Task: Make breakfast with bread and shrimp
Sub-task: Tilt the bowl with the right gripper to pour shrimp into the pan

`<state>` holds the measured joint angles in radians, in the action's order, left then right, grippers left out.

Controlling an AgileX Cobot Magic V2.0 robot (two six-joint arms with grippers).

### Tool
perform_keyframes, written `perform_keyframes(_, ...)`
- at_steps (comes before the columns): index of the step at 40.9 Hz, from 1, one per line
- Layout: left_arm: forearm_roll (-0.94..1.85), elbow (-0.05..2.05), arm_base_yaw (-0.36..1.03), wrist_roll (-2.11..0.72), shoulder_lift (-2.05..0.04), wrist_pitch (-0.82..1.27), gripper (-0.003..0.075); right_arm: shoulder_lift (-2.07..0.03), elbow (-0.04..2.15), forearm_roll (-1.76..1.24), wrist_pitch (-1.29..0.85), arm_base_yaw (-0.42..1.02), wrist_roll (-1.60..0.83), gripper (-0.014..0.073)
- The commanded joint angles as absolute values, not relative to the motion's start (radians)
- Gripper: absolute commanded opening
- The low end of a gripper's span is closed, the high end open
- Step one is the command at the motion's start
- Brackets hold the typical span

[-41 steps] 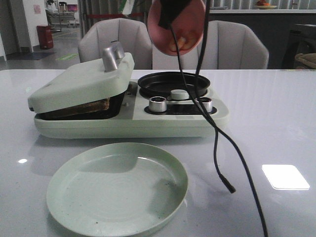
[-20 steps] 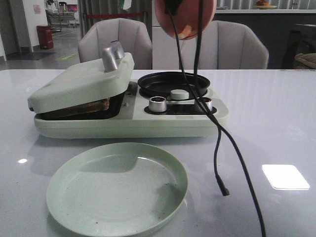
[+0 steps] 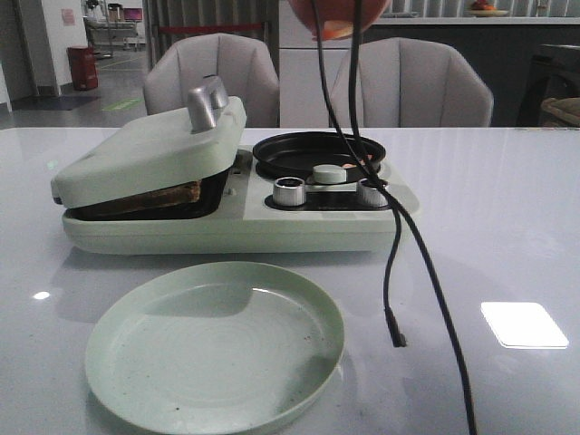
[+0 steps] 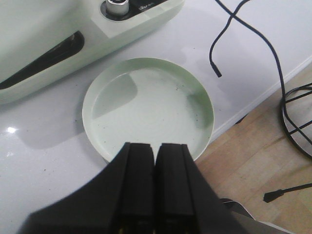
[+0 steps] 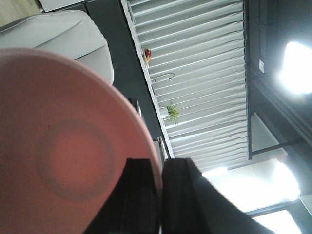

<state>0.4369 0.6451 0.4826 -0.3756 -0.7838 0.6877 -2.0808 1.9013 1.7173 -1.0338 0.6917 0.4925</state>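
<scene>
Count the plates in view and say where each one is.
2. A green plate lies on the table in front of the cooker; a pink plate is held above it by the right gripper.

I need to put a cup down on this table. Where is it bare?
Bare tabletop right of the breakfast maker, beyond the dangling cables. Also the near-left corner beside the green plate. Crowded between plate and maker.

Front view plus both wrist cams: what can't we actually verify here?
- Pink plate: cut off by the front view's top edge; the right gripper holding it is out of frame there.
- Shrimp: too small to count in the black pan.
- Bread: mostly hidden under the lid.
- Left gripper: absent from the front view.
</scene>
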Motion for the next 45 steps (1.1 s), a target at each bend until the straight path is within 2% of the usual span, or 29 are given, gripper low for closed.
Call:
perform_keyframes(1,0.464,0.673,0.480,-0.369,-0.782,0.648,0.0102,-2.011,1.940,1.812,-1.064,0.690,0.486,0.0017)
perform_keyframes(23,0.464,0.673,0.480,-0.369,-0.782,0.653,0.0102,-2.026,1.918,1.748,-1.030,0.690,0.525,0.0017)
perform_keyframes(45,0.464,0.673,0.480,-0.371,-0.782,0.666,0.0102,-2.059,1.926,1.812,-1.112,0.690,0.486,0.0017)
